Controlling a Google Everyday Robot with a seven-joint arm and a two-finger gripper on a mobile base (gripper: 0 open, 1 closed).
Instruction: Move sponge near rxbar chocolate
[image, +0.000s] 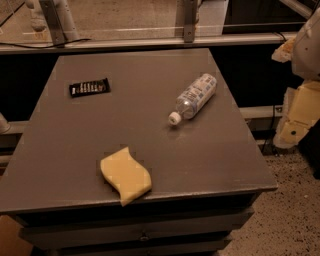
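The pale yellow sponge (125, 175) lies flat near the front edge of the grey table (145, 120), left of centre. The rxbar chocolate (89, 87), a small black wrapper with white lettering, lies at the table's far left. They are well apart, the bar far behind the sponge. My gripper (296, 117) hangs off the table's right side, beyond its edge, far from both things and holding nothing that I can see.
A clear plastic bottle (193, 97) with a white cap lies on its side right of centre. A rail (150, 42) runs behind the table. Drawer fronts (145, 232) show below the front edge. Speckled floor (290, 210) is at the right.
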